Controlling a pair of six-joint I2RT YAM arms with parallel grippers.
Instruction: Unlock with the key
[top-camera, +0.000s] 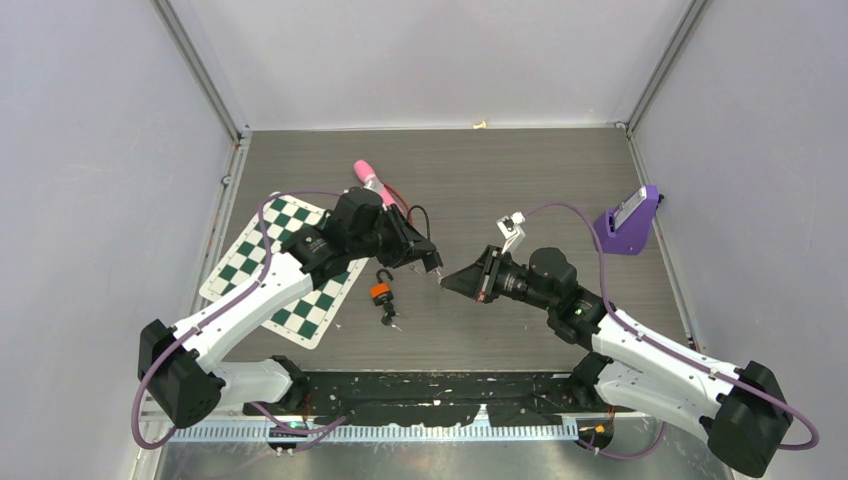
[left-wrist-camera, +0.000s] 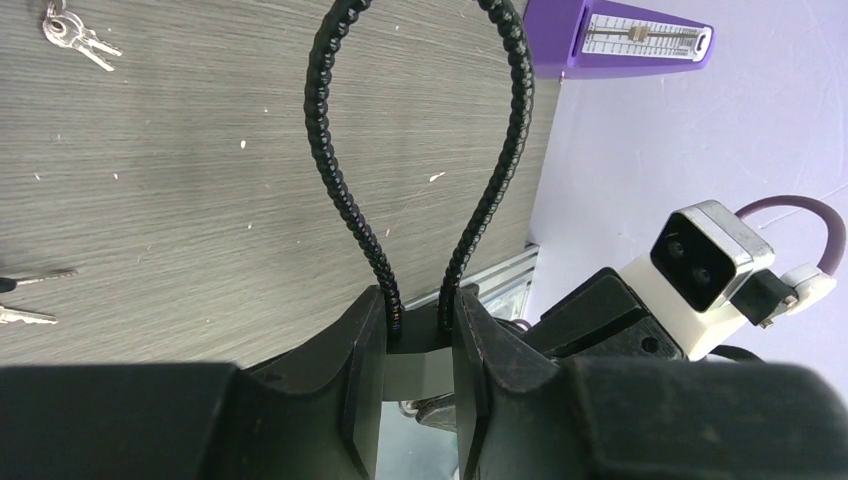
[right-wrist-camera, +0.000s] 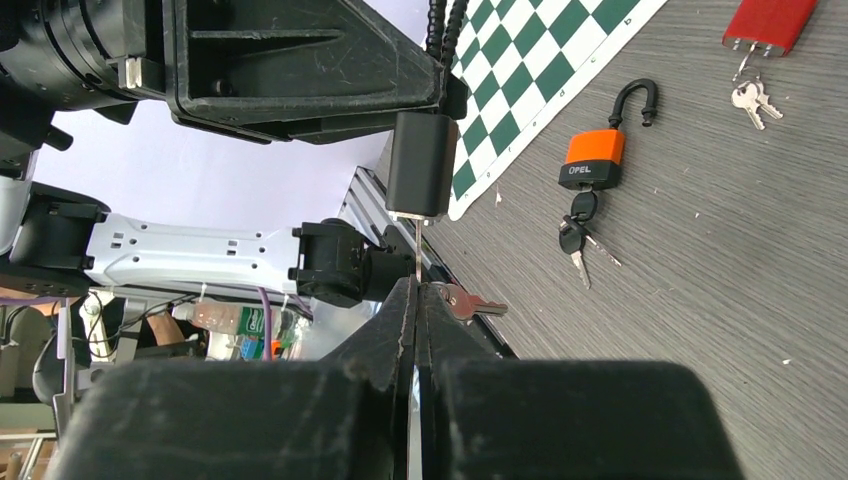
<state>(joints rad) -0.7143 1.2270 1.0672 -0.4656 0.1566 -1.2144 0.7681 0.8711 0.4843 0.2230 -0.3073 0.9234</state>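
My left gripper (top-camera: 425, 258) is shut on the body of a black cable lock (right-wrist-camera: 421, 165) and holds it above the table. In the left wrist view the lock's ribbed cable loop (left-wrist-camera: 420, 150) rises from between the jaws (left-wrist-camera: 420, 330). My right gripper (top-camera: 452, 280) faces it and is shut on a thin silver key (right-wrist-camera: 416, 250). The key's blade points roughly level into the bottom of the lock body. A second key (right-wrist-camera: 470, 303) hangs beside the right gripper's tips (right-wrist-camera: 416, 300).
An orange padlock (top-camera: 381, 291) with its keys (right-wrist-camera: 577, 240) lies open on the table beside a green checkered mat (top-camera: 285, 265). A red item with keys (right-wrist-camera: 748, 98), a pink object (top-camera: 366, 175) and a purple device (top-camera: 628, 220) lie farther out.
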